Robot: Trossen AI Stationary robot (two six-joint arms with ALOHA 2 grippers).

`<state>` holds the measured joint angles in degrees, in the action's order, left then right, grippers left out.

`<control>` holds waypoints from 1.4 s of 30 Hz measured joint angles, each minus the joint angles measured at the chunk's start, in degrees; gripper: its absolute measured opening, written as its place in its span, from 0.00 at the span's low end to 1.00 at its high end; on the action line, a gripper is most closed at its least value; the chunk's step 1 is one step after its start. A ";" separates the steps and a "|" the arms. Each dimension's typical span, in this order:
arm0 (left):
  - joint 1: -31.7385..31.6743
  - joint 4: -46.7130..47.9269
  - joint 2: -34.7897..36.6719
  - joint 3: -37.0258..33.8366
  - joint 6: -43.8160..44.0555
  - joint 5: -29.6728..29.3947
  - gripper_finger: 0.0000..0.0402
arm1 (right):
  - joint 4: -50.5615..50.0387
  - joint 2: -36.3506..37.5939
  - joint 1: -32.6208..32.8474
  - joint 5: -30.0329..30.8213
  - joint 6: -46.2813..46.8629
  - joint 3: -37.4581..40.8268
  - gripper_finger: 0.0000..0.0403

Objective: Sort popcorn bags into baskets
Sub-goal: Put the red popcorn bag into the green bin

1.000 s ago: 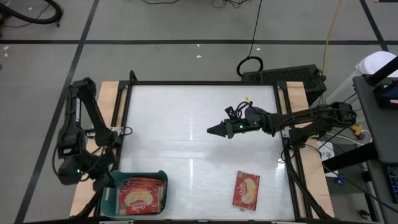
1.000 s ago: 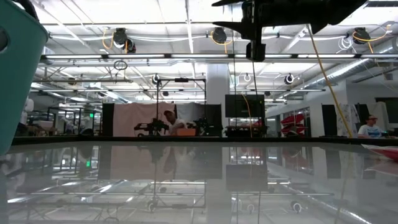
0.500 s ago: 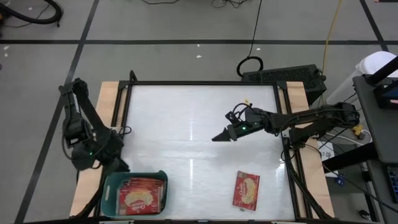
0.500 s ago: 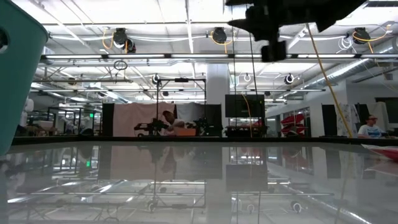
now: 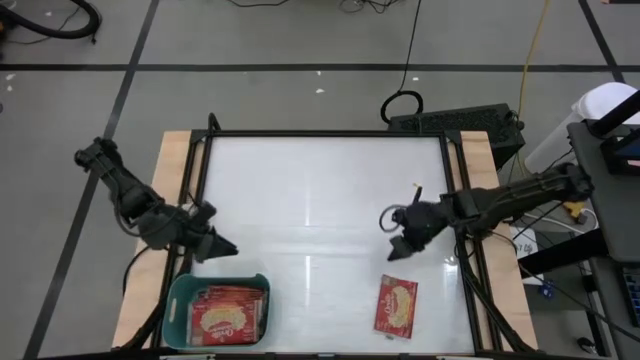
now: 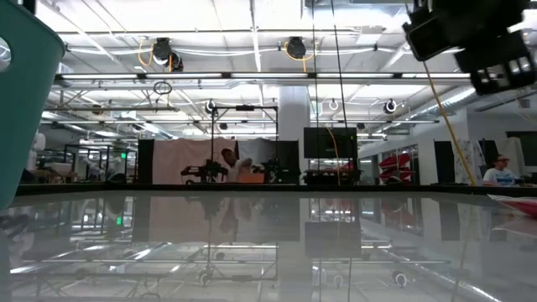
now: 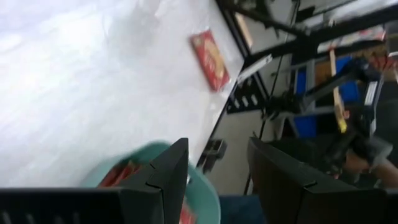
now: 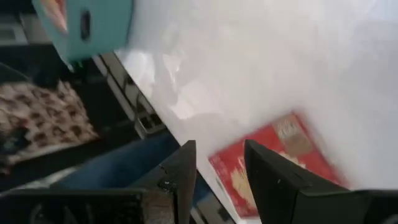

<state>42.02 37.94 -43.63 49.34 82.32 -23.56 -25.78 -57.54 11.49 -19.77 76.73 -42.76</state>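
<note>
A teal-green basket (image 5: 178, 300) stands at the table's near left corner with several red popcorn packets (image 5: 226, 310) stacked flat inside. It also shows in the low view (image 6: 21, 101). One red packet with a cream picture (image 5: 396, 305) lies flat on the table near the front edge, right of centre. My left gripper (image 5: 226, 248) is open and empty, above the table just beyond the basket's far edge. My right gripper (image 5: 398, 252) is open and empty, above the table a little beyond the lone packet, which its wrist view shows ahead of its fingers (image 8: 280, 162).
The white tabletop (image 5: 320, 200) has a black frame around it. A dark box (image 5: 455, 122) sits beyond the far right corner. The lone packet's edge shows at the right in the low view (image 6: 513, 201). People stand in the room far behind the table.
My left gripper has swung from beside the basket's left side toward the far and right, and now stands over the table past the basket's far edge. My right gripper has moved from mid-table toward the right and near edges, toward the lone packet, tipping downward.
</note>
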 joint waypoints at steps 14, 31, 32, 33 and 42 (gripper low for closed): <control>-9.41 -14.29 -11.95 0.00 -4.65 5.08 0.42 | 0.66 -8.97 9.71 -0.07 -3.97 0.00 0.32; -11.59 -18.21 -18.28 0.00 -4.46 7.24 0.42 | 1.98 -22.20 9.35 -7.60 -4.32 0.04 0.32; -11.87 -18.29 -18.26 0.00 -4.36 7.38 0.42 | 2.01 -23.16 9.08 -7.37 -5.69 0.04 0.32; -12.08 -18.24 -18.21 0.00 -4.24 7.45 0.42 | 2.13 -24.28 8.72 -7.27 -6.66 0.04 0.32; -15.70 -18.10 -18.11 0.00 -7.50 8.28 0.42 | 12.37 -32.11 2.85 -8.04 -14.03 0.07 0.32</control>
<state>26.33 19.84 -61.73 49.34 74.82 -15.27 -13.41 -89.65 14.35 -27.81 62.70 -42.70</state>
